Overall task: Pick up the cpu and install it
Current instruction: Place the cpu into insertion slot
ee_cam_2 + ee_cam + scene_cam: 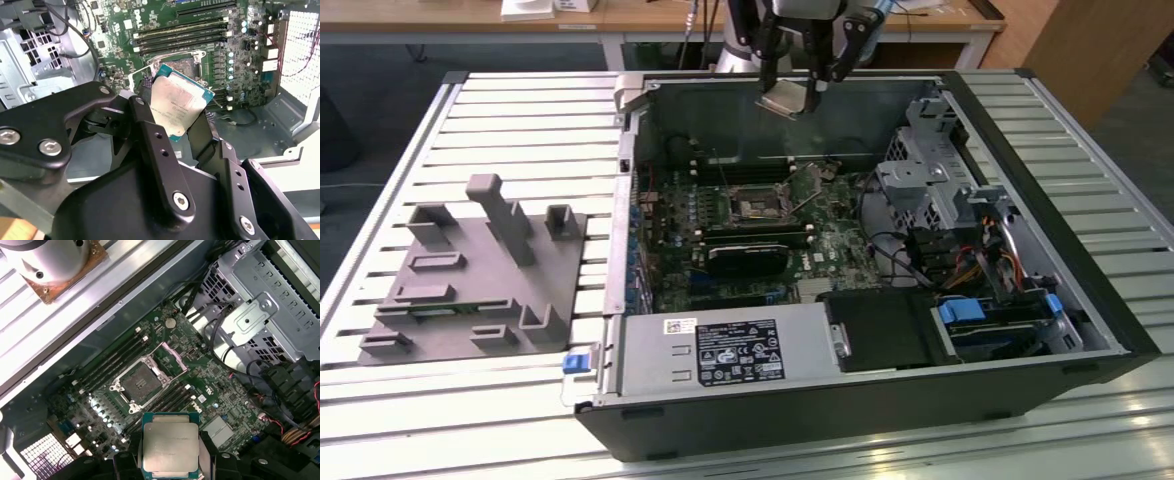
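Gripper (pixel 170 114) pinching cpu (pixel 181 105) by its edges, raised above motherboard socket (pixel 137 385)

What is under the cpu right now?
The cpu, held in the gripper, hangs over the open case. In the first wrist view the motherboard and its open socket show past it; the patch right behind the chip is covered.

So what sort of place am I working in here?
Probably a robotics lab or workshop bench set up for PC assembly: an open desktop computer case lies on a slatted metal table, a grey parts fixture sits beside it, and wooden desks stand behind.
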Robot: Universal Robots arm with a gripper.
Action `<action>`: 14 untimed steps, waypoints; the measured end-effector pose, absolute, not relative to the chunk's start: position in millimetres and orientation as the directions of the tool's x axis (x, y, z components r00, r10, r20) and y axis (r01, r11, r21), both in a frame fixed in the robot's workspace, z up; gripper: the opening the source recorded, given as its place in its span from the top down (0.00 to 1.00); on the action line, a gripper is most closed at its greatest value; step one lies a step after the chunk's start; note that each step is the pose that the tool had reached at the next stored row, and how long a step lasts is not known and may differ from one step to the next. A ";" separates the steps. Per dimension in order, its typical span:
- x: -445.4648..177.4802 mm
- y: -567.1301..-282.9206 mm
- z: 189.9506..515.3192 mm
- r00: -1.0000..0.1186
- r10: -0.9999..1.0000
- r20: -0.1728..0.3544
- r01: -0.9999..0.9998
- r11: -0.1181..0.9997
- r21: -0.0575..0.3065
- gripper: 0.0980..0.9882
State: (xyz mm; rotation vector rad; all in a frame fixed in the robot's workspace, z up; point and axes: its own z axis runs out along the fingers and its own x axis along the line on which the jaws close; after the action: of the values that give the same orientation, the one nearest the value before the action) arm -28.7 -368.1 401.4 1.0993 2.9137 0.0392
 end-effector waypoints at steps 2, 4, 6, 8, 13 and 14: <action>-28.7 -368.0 401.3 -0.734 0.679 -0.017 0.678 0.734 0.033 0.51; -28.8 -368.0 401.2 -0.723 0.691 -0.017 0.690 0.723 0.033 0.51; -28.8 -368.0 401.1 -0.712 0.702 -0.017 0.702 0.712 0.033 0.51; -28.9 -368.0 401.0 -0.701 0.713 -0.017 0.713 0.701 0.033 0.51; -29.0 -368.0 400.8 -0.671 0.741 -0.017 0.740 0.672 0.033 0.51; -29.0 -368.0 400.7 -0.666 0.746 -0.017 0.745 0.666 0.033 0.51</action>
State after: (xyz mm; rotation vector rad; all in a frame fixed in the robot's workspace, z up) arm -29.0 -368.0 400.7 1.2722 2.8409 0.0366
